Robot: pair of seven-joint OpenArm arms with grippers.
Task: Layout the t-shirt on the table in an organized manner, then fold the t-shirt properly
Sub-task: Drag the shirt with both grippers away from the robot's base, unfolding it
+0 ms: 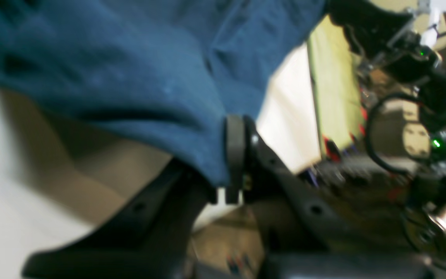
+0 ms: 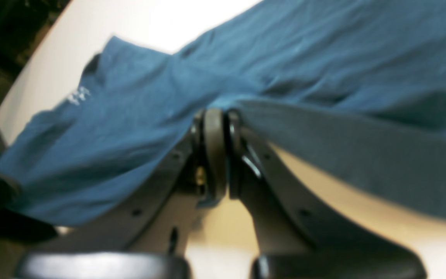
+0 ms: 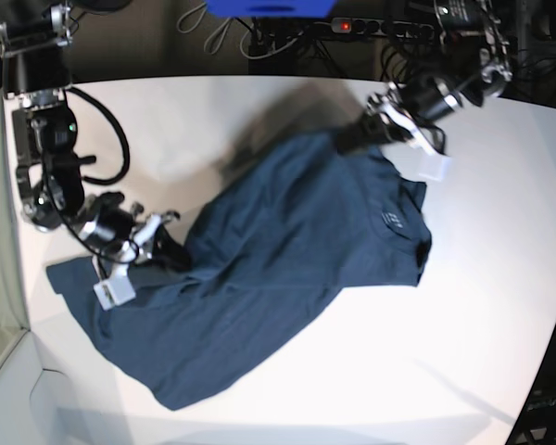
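Blurred wrist views, t-shirt [image 3: 269, 269] spread across worktop [image 3: 500, 278], left end effector [image 1: 234, 155] pinching cloth, right end effector [image 2: 215, 151] pinching cloth, fingertips buried in folds.

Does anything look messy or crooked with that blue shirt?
Yes. The t-shirt lies diagonally across the table, creased rather than flat, pinched by both end effectors, left and right. No damage visible.

We see left gripper [image 1: 234, 155] clamped, pads pressed together on t-shirt [image 3: 259, 269] edge, arm raised above the table. Right gripper [image 2: 215, 151] likewise pinched on cloth, arm raised, near side.
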